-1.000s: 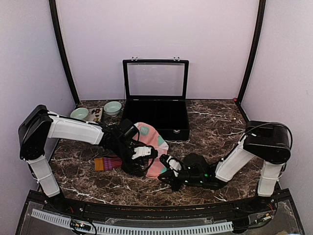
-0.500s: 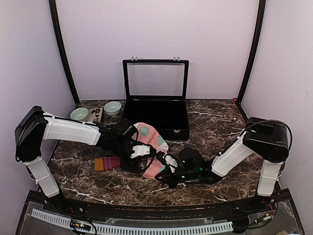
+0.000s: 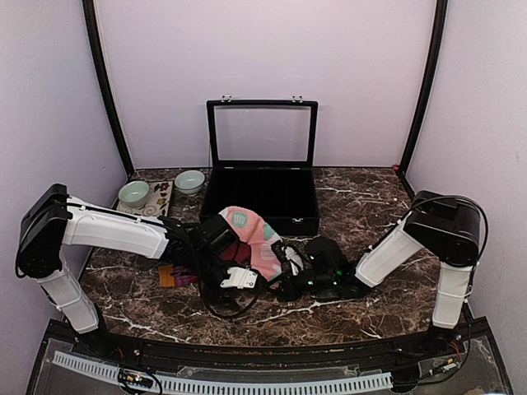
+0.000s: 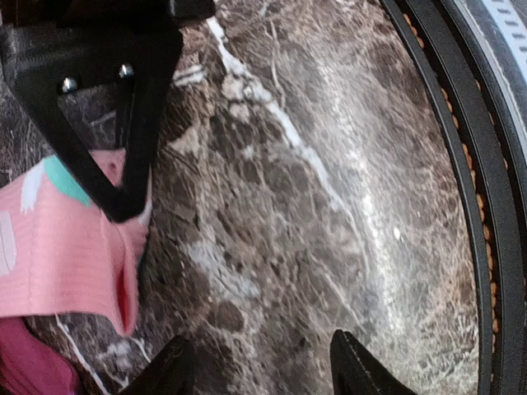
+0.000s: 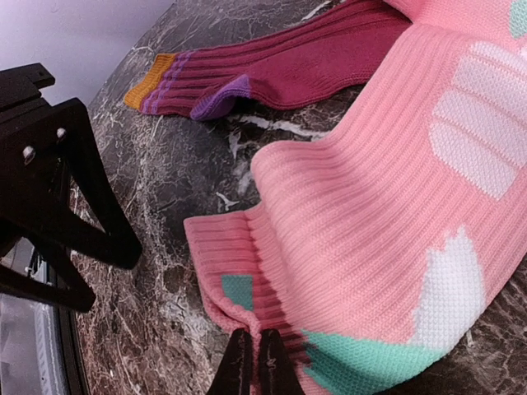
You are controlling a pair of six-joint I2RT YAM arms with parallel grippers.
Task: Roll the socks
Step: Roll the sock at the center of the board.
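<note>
the pink sock (image 3: 249, 230) lies on the marble table (image 4: 272, 206), partly over the maroon sock (image 5: 305, 70), its edge pinched in the closed right gripper (image 5: 254, 362), so the left gripper (image 4: 259, 370), half open and empty just beside it, should take the same edge for an even roll.

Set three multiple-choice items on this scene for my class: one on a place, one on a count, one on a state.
1. Where does the black case stand? A) at the table's back B) at its near edge C) on an arm
2. How many pale green bowls are there? A) one B) two C) four
3. The right pincer is: A) open above a bowl B) shut on the pink sock C) shut on the maroon sock
Answers: 1 A, it sits at the far edge; 2 B, both stand back left; 3 B, its tips pinch the sock's hem.
</note>
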